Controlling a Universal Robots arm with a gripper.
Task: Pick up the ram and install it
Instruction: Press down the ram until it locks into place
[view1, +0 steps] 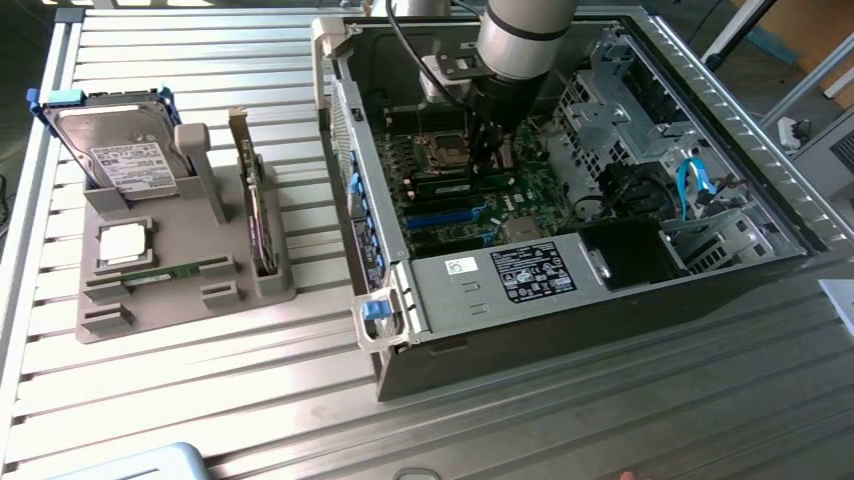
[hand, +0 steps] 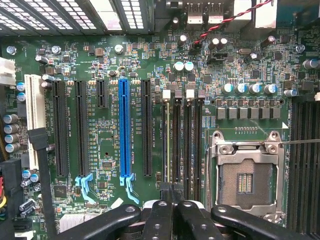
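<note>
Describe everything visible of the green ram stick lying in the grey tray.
The ram stick is a long, narrow, thin green circuit board with a few darker patches too small to tell apart. It lies lengthwise in a groove near the front of the grey tray, at the exterior view's left, just in front of a pale square part. Only the tray touches it, and it sits apart from the open computer case.

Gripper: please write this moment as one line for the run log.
gripper: shut | place: inside computer case, over memory slots | one ram: lying in grey holder | held thing: none
</note>
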